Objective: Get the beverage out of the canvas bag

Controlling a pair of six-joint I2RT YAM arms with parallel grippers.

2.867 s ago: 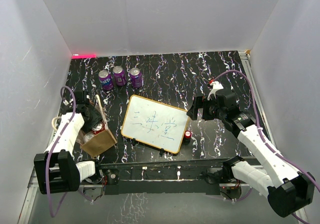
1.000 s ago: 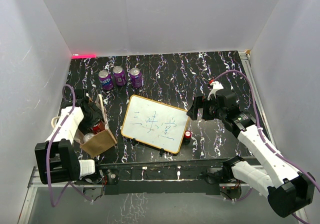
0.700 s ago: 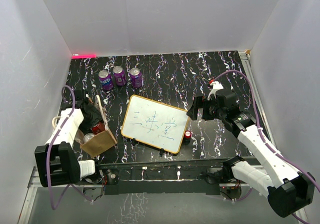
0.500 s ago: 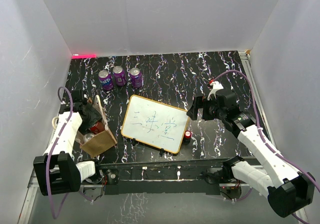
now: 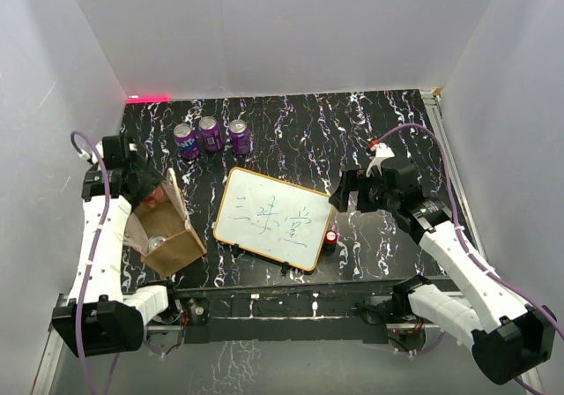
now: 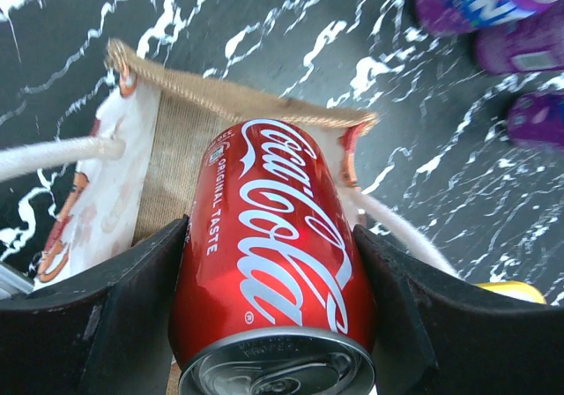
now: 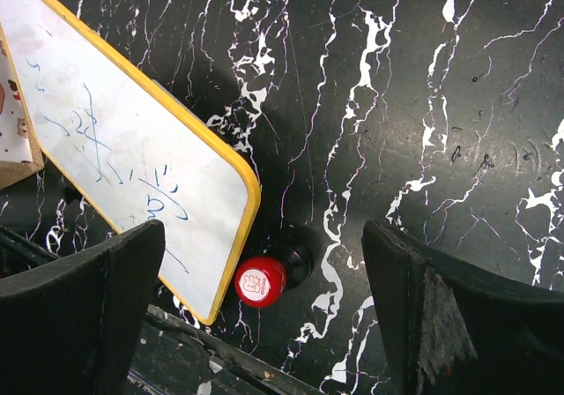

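on black marbled table (image 5: 300,130), white walls (image 5: 282,33): left claw (image 6: 273,316) grips cola can (image 6: 273,236); right claw (image 7: 264,307) spread.

Your top camera looks down from high behind the near edge over the whole black white-veined table (image 5: 352,122). Your left wrist camera faces down, close on a red cola can (image 6: 273,236) over the tan canvas bag (image 6: 189,139). Your right wrist camera, higher, shares the yellow-edged whiteboard (image 7: 115,157) with the top view.

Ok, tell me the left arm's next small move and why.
Probably swing the left claw sideways, off the canvas bag, toward the table near the purple cans. It is shut on the Coca-Cola can, which hangs over the bag's mouth, so clearing the bag before lowering seems sensible.
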